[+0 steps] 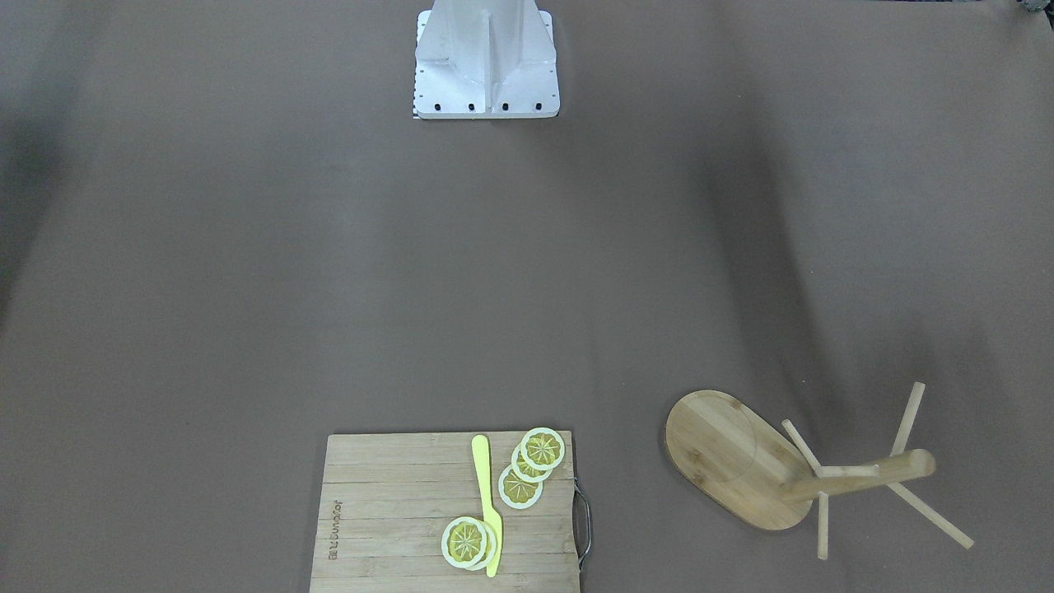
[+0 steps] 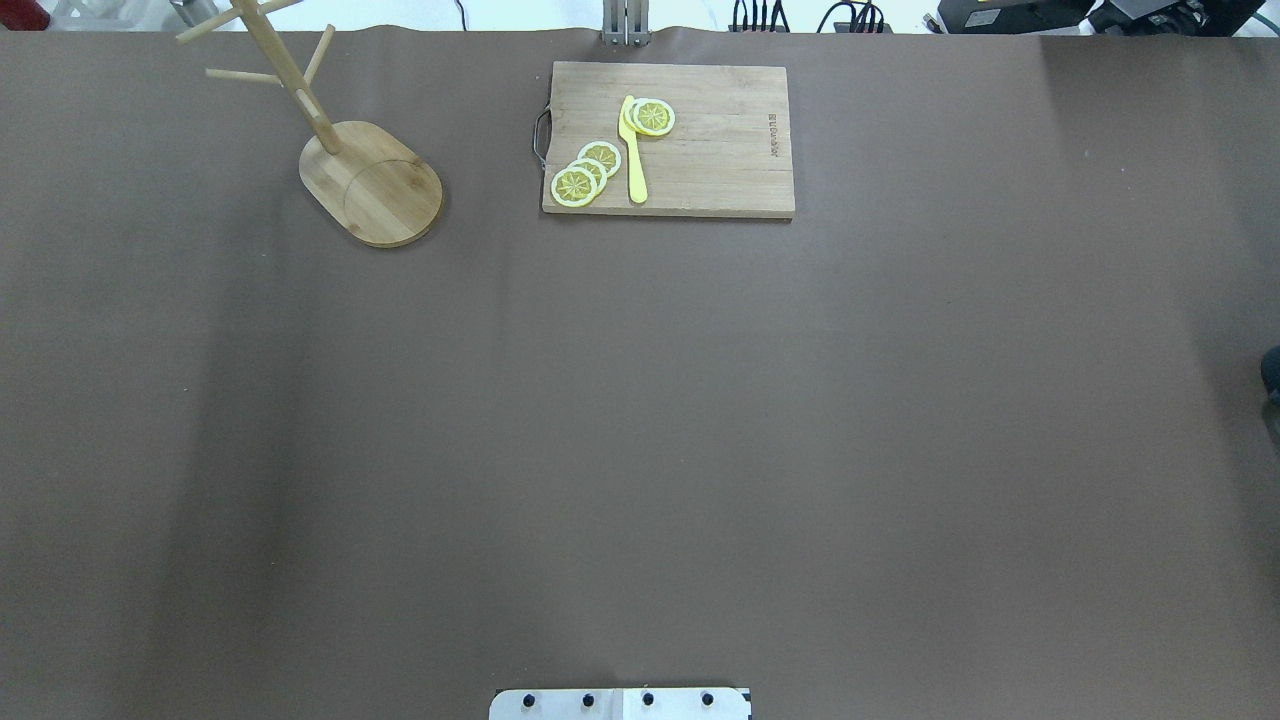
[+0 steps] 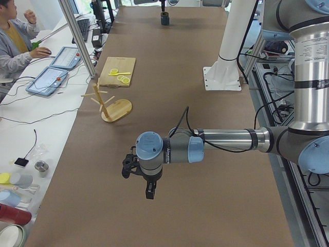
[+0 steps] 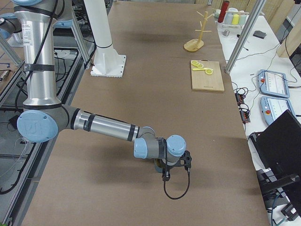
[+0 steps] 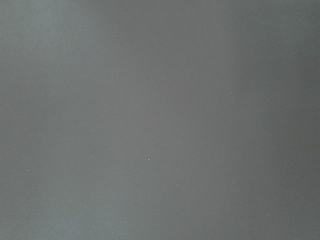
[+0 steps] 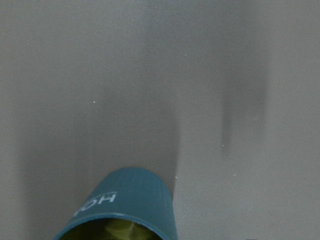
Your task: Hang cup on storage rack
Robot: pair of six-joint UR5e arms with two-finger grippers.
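the right arm (image 4: pixel 108 128) stretches low over the desk (image 4: pixel 188 117). the cup (image 6: pixel 122 207) sits at 6 o'clock in the wrist view, beneath the right end effector (image 3: pixel 164 11); it is not gripping the cup.

Long brown table (image 2: pixel 640 450) beside white desk (image 3: pixel 56 118), perhaps window-lit.

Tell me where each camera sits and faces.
Front-facing: across the brown-covered table, facing the robot, steeply down; white pedestal base at top.
Overhead: behind the robot, looking forward and down; only pedestal's edge shows.
Exterior left: table's left end, looking along it; left arm and end effector near.
Exterior right: opposite end; right arm near.
Left wrist: bare table only.
Right wrist: down on dark blue-grey HOME mug; no end effector visible.
Shared: front-facing and overhead both show light bamboo mug tree and slatted wooden cutting board.
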